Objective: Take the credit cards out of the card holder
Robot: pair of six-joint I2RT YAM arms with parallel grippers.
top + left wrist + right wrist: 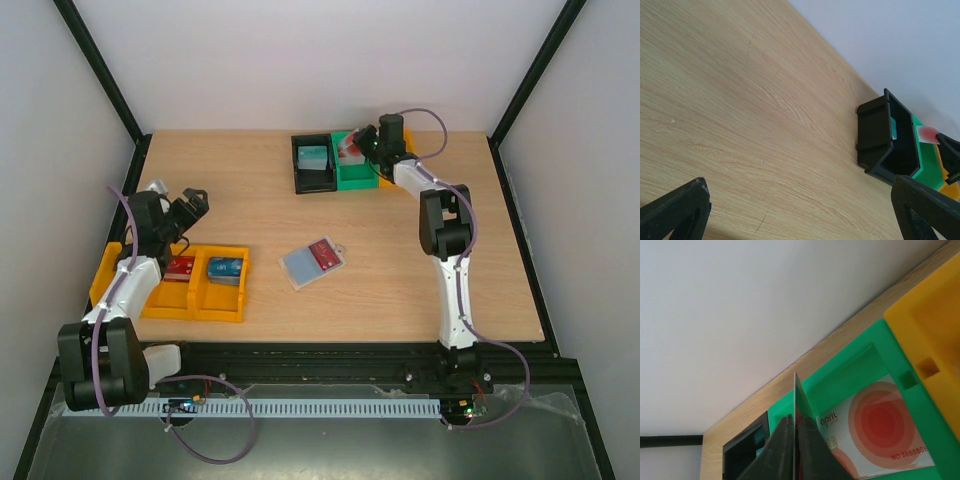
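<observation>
One removed, one to go: the right end effector [796, 440] is clamped on a thin plastic card [795, 395], seen edge-on, just above the green plastic bin [850, 365]. Well in front of it on the wooden bench [420, 290], the blue-grey folding card holder [298, 268] lies open with the red rectangular card [322, 253] not yet removed. The left end effector [800, 205] stands apart, empty.

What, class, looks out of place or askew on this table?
The card holder lies open and skewed mid-table, a red card resting on it. The right fingers pinch a thin card edge-up over the green bin.
</observation>
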